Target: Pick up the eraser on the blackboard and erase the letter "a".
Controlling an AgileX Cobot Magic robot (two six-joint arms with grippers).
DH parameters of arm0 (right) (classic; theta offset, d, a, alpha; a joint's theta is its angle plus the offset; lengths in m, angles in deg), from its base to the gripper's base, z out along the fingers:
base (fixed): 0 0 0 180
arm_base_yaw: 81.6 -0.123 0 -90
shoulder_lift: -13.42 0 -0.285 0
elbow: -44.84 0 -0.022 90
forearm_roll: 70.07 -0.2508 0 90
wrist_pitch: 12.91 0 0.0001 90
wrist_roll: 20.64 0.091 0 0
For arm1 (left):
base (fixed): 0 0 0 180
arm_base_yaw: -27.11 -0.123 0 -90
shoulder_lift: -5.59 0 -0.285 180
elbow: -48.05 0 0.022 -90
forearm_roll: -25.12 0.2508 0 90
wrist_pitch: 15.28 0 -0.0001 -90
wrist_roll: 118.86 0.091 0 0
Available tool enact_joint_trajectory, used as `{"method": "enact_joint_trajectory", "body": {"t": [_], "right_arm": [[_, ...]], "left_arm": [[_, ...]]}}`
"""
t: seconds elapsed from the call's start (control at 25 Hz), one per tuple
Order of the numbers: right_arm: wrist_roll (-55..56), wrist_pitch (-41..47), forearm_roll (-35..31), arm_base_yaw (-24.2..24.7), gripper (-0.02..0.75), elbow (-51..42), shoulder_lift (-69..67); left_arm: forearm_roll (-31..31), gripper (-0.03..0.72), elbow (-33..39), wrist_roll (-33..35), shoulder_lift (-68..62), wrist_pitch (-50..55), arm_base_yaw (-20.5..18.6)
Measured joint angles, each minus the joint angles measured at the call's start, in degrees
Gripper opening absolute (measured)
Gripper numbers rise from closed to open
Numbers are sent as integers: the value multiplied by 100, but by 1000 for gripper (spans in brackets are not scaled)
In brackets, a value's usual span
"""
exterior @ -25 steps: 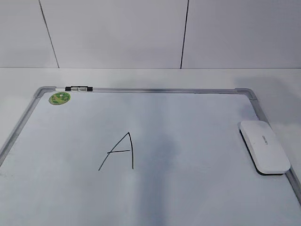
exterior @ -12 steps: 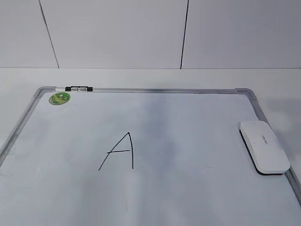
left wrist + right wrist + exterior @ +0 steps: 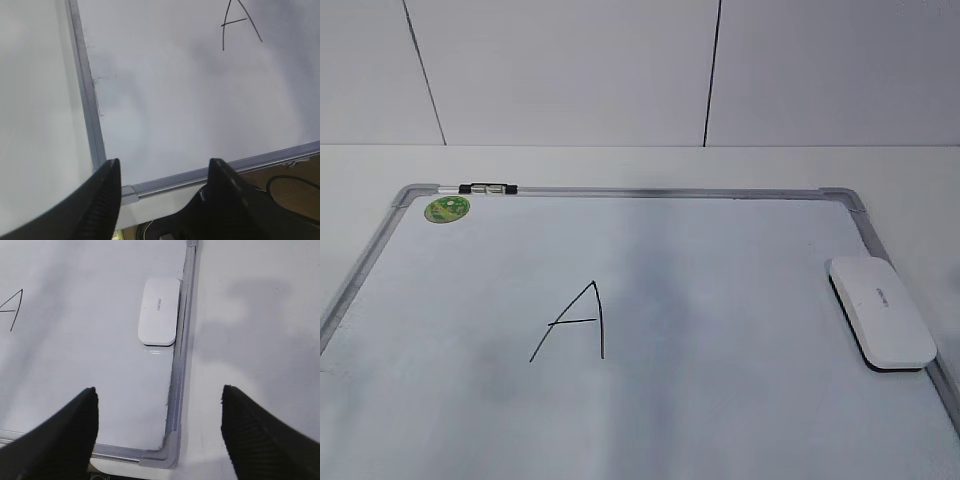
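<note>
Hovering high, right claw (image 3: 157, 432) spread wide above eraser (image 3: 159, 311); left claw (image 3: 162, 192) spread over blackboard (image 3: 90, 115).

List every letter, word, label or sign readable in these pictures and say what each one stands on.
"A": a handwritten angular capital in black marker, on the whiteboard.
Small grey lettering on top of the eraser: too small and blurred to read in either view.
Round green sticker at the board's far left corner: printed pattern, no text legible.
Marker on the far frame: nothing readable.
</note>
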Motion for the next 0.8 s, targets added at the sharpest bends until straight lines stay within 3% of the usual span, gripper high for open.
{"method": "enact_joint_trajectory", "body": {"t": [0.32,0.8], "right_arm": [[-457,32,39,0,582,-1144,668],[-508,-664,145,0,581,-1670,699]], "left_arm": [[214,415,906,-10,843,-20,36],[570,414,1169,-22,941,-849,36]]}}
